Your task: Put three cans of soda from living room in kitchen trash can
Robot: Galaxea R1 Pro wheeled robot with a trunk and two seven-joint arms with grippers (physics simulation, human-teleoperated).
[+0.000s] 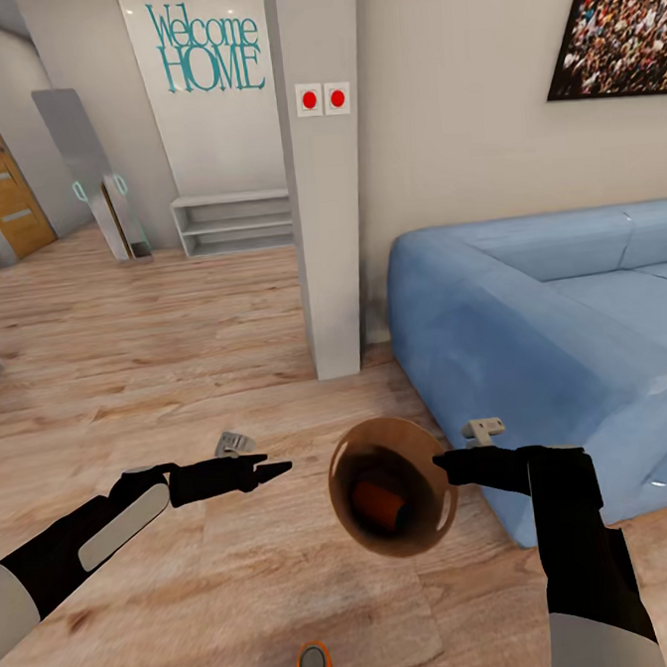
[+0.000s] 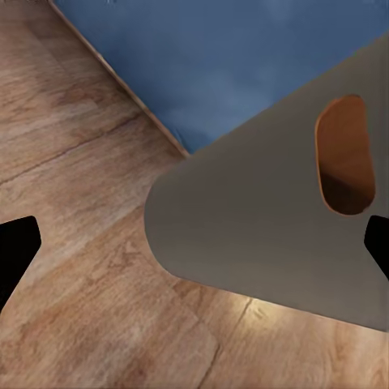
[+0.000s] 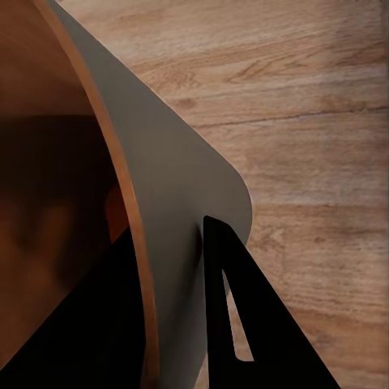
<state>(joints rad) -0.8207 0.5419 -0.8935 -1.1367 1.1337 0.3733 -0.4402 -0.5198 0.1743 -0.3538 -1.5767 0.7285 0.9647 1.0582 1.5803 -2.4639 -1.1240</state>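
Right gripper [image 1: 442,462] pinches the bin [image 1: 392,486] by its rim, one finger inside and one outside, holding it over the floor [image 1: 174,335] beside the sofa [image 1: 532,330]. An orange can [image 1: 378,504] seems to lie inside. Left gripper [image 1: 275,468] hangs open and empty. Another can [image 1: 314,666] lies below. I'd say collecting is underway; next comes lowering for that can.

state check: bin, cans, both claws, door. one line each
tash can: off the floor, tilted with its opening toward the head camera, rim pinched by the right claw
orange can: lying inside the tash can
second orange can: at the head view's bottom edge, silver top showing
right claw: shut on the rim
left claw: empty, fingers apart in the wrist view
wooden door: looks closed
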